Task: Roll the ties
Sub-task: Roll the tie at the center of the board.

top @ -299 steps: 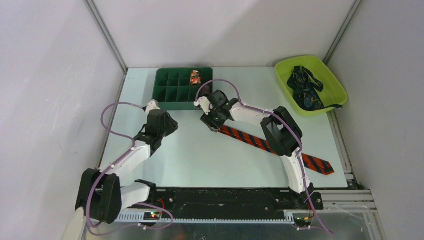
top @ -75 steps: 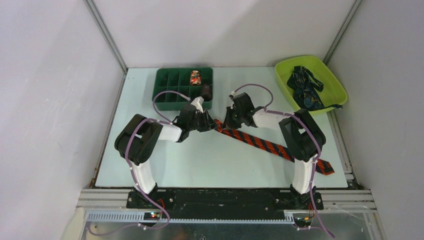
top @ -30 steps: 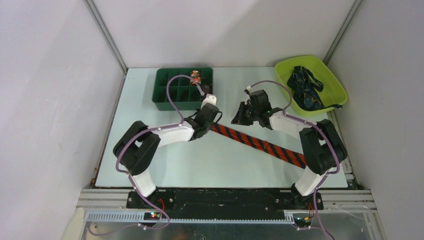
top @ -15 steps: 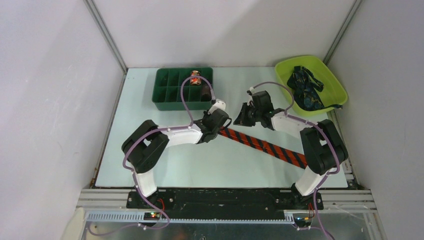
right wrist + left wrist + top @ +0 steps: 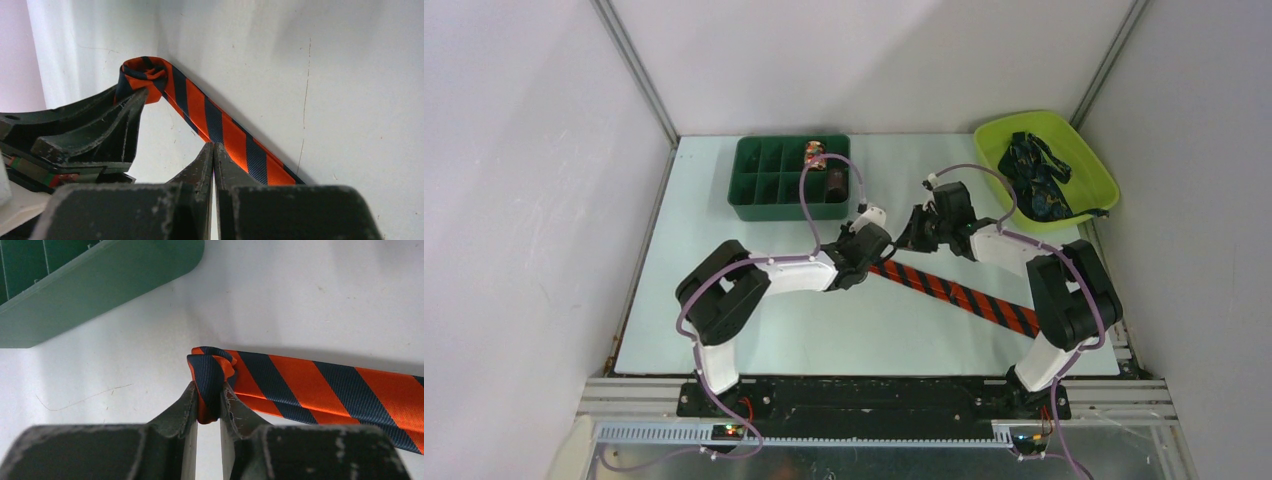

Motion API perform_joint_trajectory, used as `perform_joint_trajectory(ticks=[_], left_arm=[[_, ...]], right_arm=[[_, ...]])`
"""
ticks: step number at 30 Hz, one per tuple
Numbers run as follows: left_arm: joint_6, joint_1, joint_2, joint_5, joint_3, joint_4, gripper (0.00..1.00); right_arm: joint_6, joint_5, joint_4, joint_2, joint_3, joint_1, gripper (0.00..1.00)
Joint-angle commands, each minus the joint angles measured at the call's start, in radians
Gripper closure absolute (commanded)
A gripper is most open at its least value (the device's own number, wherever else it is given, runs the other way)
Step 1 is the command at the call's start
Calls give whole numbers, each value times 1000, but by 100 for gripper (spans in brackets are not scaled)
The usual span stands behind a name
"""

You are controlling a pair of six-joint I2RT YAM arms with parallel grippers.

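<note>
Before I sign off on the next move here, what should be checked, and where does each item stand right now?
1. Left gripper clamped on the curled end of the orange striped tie: ok.
2. Right gripper shut and holding nothing: ok.
3. Right gripper clear of the tie: cannot tell; its tips sit right at the strip's edge.
4. Unrolled strip flat and straight on the table: ok where visible; its far end is hidden behind the right arm.
5. Free compartment in the green organizer: ok, several look empty.
</note>
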Motion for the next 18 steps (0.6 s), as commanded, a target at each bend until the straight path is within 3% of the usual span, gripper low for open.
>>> perform_joint_trajectory(ticks=[1,12,16,18], left_arm=[[11,-23,18,-28,33,4,79],[13,-43,31,-28,34,1,78],[11,-47,32,-17,35,0,71],[3,-49,30,-11,35,-6,63]], right_arm=[[9,-18,50,-47,-5,-9,96],[17,-32,61,-44,-11,-15,96],[19,-34,64,-45,-11,-16,96],[21,-34,63,-45,-11,-16,96]])
